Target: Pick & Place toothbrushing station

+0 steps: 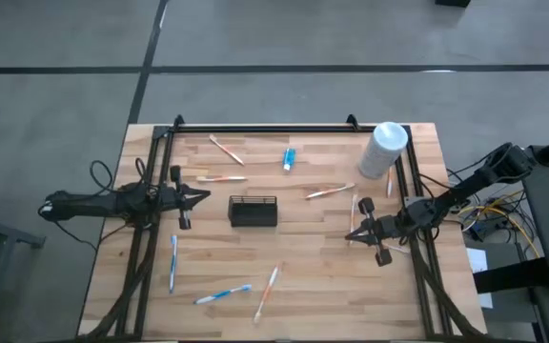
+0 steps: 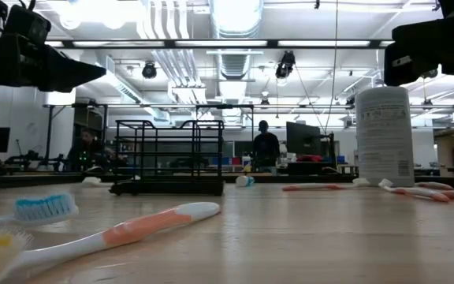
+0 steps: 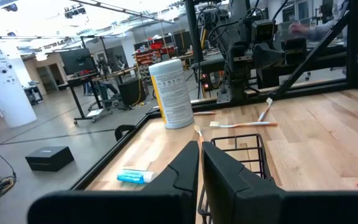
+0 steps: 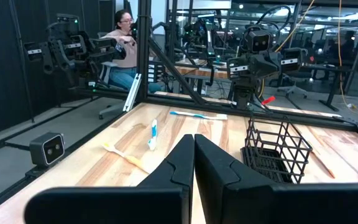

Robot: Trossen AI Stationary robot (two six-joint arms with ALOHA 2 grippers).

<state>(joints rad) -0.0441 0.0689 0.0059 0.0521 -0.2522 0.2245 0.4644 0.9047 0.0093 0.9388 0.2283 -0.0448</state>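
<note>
The toothbrushing station, a small black wire-mesh basket [image 1: 253, 211], stands upright on its base at the middle of the wooden table [image 1: 313, 267]; it also shows in the low view [image 2: 168, 158]. My left gripper [image 1: 206, 197] hovers just left of the basket, shut, with nothing between its fingers [image 3: 185, 168]; the basket [image 3: 241, 155] stands right in front of them. My right gripper [image 1: 350, 234] is right of the basket and apart from it, also shut and empty. In the right wrist view the basket [image 4: 277, 152] is ahead and to one side.
Several toothbrushes [image 1: 221, 178] lie scattered: at the far side [image 1: 225, 150], left of the basket, right of it [image 1: 330, 191], and near the front edge [image 1: 223, 294] [image 1: 268, 291]. A blue toothpaste tube [image 1: 288, 158] lies at the back. A white canister [image 1: 386, 150] stands at the back right.
</note>
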